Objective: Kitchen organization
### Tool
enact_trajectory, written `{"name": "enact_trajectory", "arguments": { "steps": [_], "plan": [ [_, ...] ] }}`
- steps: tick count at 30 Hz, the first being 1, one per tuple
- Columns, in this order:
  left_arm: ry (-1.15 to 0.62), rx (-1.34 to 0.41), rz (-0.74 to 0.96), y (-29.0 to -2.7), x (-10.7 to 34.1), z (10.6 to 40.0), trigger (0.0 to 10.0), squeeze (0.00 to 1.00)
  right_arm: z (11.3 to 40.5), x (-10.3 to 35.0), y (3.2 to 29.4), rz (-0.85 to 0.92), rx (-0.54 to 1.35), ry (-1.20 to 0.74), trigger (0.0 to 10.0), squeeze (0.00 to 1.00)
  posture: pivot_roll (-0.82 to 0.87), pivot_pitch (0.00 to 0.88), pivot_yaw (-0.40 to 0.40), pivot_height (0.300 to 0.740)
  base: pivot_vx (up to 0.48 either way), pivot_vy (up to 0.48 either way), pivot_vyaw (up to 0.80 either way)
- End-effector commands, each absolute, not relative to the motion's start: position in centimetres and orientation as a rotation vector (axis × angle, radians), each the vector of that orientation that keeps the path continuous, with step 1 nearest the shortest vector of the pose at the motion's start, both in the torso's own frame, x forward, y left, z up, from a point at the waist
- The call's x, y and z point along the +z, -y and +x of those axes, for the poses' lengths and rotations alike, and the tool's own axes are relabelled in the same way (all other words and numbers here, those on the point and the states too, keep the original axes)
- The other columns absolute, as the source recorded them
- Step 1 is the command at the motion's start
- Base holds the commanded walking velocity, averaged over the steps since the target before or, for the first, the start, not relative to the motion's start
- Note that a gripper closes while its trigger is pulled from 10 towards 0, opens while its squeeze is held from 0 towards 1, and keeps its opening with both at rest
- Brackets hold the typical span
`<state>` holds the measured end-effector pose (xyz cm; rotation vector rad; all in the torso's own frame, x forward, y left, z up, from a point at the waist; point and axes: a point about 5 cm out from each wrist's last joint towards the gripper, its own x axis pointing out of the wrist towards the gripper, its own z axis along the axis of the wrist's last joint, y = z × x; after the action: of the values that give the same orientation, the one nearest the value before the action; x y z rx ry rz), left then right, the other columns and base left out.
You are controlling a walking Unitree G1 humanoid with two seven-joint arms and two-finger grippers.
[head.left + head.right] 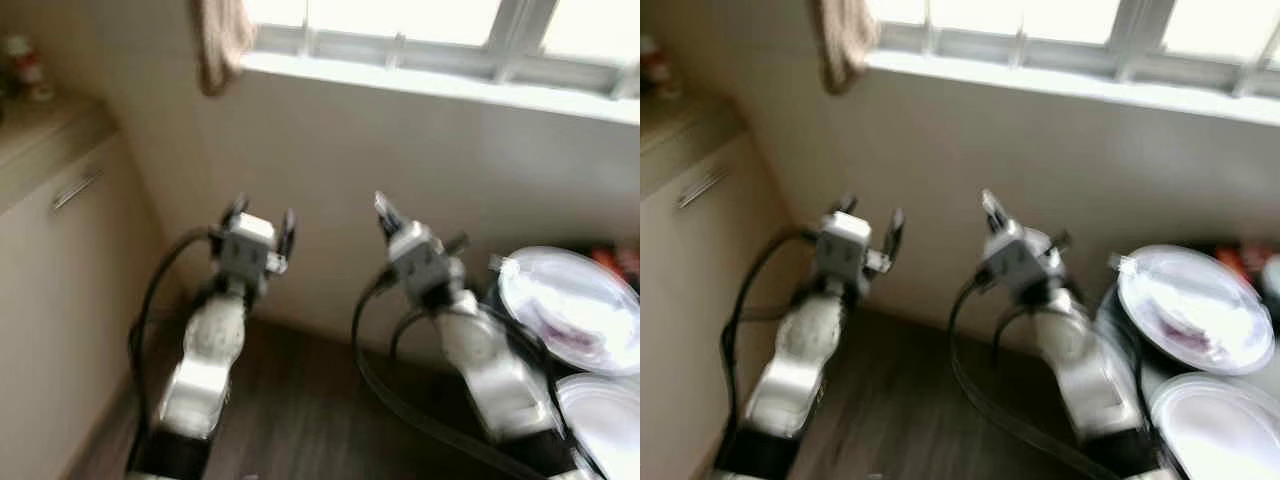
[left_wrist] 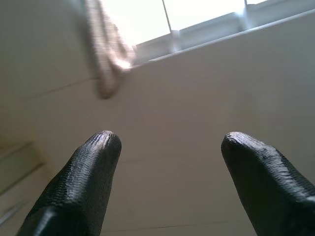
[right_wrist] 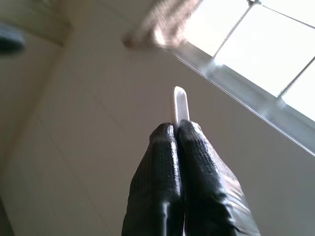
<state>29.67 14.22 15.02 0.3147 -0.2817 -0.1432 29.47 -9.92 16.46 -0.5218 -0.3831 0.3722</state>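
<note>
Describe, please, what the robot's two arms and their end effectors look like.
Both arms are silver, rounded segments, each with a black cable looping beside it. The left end effector and right end effector sit on boxy grey wrist blocks. Their two long fingers are black, textured and round-tipped.

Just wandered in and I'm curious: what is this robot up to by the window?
The robot faces a wall under a window, both arms raised. Its right claw is shut on a thin white piece, too small to identify. Its left claw is open and holds nothing. White plates sit at its right.
</note>
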Motion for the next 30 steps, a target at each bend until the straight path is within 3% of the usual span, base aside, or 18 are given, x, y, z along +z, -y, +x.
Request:
{"name": "enact_trajectory", "arguments": {
  "steps": [1, 11, 30],
  "plan": [
    [0.3, -0.171, 0.296, -13.32, 15.34, 29.63, 10.0, 0.0, 29.61, 16.69, 10.62, -0.547, 0.349, 0.385, 0.0, 0.0, 0.06, 0.0, -0.077, 0.74, 0.0, 0.0, 0.8],
    [0.322, -0.19, 0.271, -13.12, 15.66, 29.56, 10.0, 0.0, 29.64, 16.67, 10.56, -0.55, 0.342, 0.389, 0.0, 0.0, 0.06, 0.0, -0.072, 0.74, 0.0, 0.0, 0.8],
    [0.332, -0.196, 0.264, -12.97, 15.8, 29.64, 10.0, 0.0, 29.8, 16.53, 10.49, -0.55, 0.345, 0.391, 0.0, 0.0, 0.06, 0.0, -0.07, 0.74, 0.255, 0.0, 0.8]
  ]
}}
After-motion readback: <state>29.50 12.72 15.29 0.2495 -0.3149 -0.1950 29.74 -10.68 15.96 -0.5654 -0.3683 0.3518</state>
